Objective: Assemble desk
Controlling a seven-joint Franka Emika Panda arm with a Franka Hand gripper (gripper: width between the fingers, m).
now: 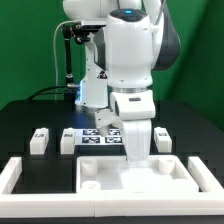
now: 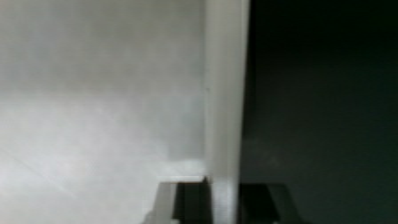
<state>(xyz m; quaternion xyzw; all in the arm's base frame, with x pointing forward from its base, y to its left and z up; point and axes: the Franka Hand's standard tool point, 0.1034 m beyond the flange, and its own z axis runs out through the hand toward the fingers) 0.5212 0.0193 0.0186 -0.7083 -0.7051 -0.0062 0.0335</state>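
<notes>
Starting at the exterior view's left: the white border frame (image 1: 18, 176) lies along the front edge of the table (image 1: 20, 125). Behind it a first leg (image 1: 38, 140) stands on the black surface, with a second leg (image 1: 68, 140) just beside it. Next comes the marker board (image 1: 100, 138), flat near the middle. Now the action: the gripper (image 1: 137, 158) sits low at the rear rim of the desk top (image 1: 105, 174), a tray lying mid-table near the front edge, inside the frame. The wrist view settles it: the dark fingers (image 2: 178, 203) are clenched on the thin upright rim (image 2: 226, 90). Further right, a third leg (image 1: 161, 141) stands alone.
</notes>
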